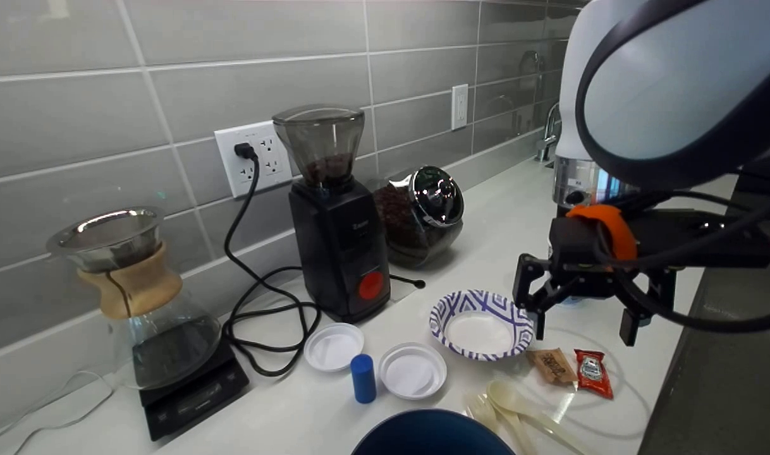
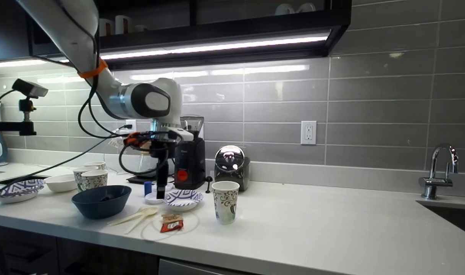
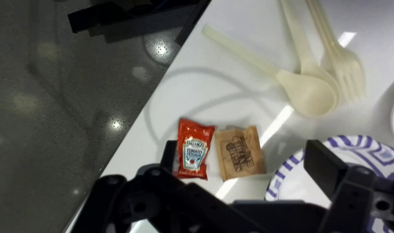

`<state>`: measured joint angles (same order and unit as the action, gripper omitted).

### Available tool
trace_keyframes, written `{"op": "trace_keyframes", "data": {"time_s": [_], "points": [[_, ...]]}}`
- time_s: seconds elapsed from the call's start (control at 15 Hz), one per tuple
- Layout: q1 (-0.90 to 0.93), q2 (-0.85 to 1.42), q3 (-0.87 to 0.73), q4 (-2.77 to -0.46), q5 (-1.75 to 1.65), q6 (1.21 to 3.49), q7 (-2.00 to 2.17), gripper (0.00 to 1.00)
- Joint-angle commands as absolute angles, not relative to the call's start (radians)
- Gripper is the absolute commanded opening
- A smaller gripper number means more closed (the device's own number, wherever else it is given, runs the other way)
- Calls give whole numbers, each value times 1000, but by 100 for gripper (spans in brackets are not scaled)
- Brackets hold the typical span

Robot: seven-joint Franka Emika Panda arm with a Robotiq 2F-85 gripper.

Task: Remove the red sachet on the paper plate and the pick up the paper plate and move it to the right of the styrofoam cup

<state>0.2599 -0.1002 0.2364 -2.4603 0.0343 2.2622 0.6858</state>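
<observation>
Hand poised above the tabletop, fingers parted wide, with nothing in its grip. Just one arm, so no nearer one to pick. Key relation for the coming move, most likely: paper plate off to the side of the hand rather than squarely beneath, at about 4 o'clock in the wrist view and at 9 o'clock in an exterior view. Gap between fingers lined up 9 to 3 o'clock in the wrist view, with the finger on the 3 o'clock side over the plate as seen from there, and the near edge of the plate showing inside the gap. Height over that edge several centimetres.

Paper plate upright on the tabletop and round, so with no long axis and no pointing end; hollow side up, edge presumably graspable from any hour. Red packet already off the plate, lying close beside the sugar packet, long axis close to 12-to-6 in the wrist view; removal apparently done. Both packets between the fingers as seen from the wrist, so best to shift toward 4 o'clock before lowering, or risk catching them. Cup upright at 3 o'clock from the plate in an exterior view; likely goal beyond it, farther toward 3 o'clock.
</observation>
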Motion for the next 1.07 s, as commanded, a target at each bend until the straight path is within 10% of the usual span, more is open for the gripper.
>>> {"op": "trace_keyframes", "data": {"time_s": [0.0,0.73,0.8,1.0], "points": [[215,-50,225,-2405,24,2355,664,100],[243,186,207,-2326,-6,2611,631,100],[249,200,206,-2320,-4,2618,625,75],[271,228,198,-2304,-17,2624,626,59]]}}
